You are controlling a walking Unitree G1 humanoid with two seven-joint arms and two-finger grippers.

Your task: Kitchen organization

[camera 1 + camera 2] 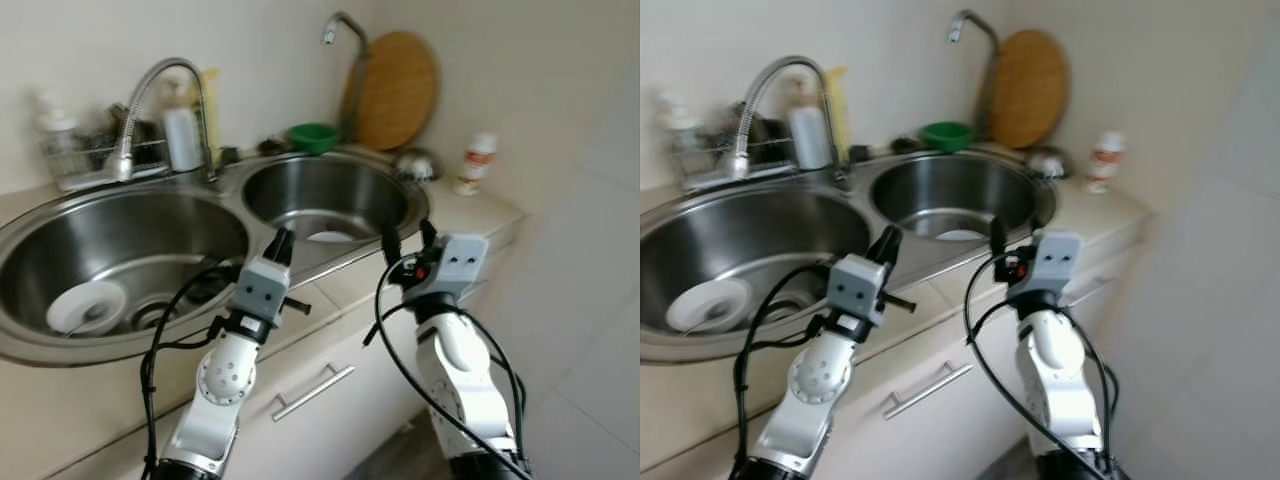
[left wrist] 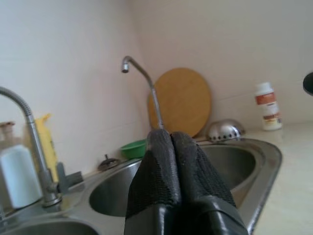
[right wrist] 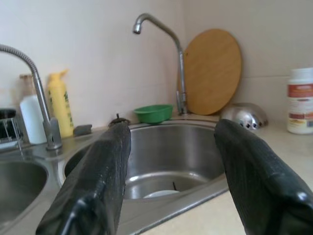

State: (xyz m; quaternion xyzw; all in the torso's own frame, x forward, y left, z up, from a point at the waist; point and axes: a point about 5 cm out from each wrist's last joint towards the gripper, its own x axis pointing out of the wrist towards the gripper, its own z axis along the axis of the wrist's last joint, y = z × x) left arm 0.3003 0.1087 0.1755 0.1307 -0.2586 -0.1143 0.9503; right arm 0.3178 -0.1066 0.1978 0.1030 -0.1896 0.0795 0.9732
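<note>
Stainless steel runs across my forward view: a double sink (image 1: 130, 335) set into a pale counter (image 1: 500, 215). Far left on the back ledge I see a wire rack (image 1: 75, 160), blurred, then a white bottle (image 1: 182, 135) with a yellow bottle (image 3: 59, 105) just beside it, behind the coiled spring faucet (image 1: 150, 100). In the left basin (image 1: 120, 240) a white dish (image 1: 85, 305) lies on the bottom near the drain.

My left gripper (image 1: 284, 243) hovers over the counter strip at the front of the sink, between the two basins, fingers (image 2: 168, 176) pressed together with nothing between them. The right basin (image 1: 330, 195) holds something white and flat (image 1: 328, 238) on its floor; I cannot tell what it is. Behind that basin sit a green bowl (image 1: 313, 136), a thin gooseneck tap (image 1: 345, 40) and a round wooden board (image 1: 397, 90) leaning upright against the wall.

My right gripper (image 1: 408, 238) hangs at the front rim of the right basin, fingers (image 3: 254, 171) spread wide and empty. Farther right, a perforated metal bowl (image 1: 417, 163) lies upside down on the counter, and a white bottle with an orange label (image 1: 475, 165) stands near the wall. Below me is a drawer handle (image 1: 312, 392).
</note>
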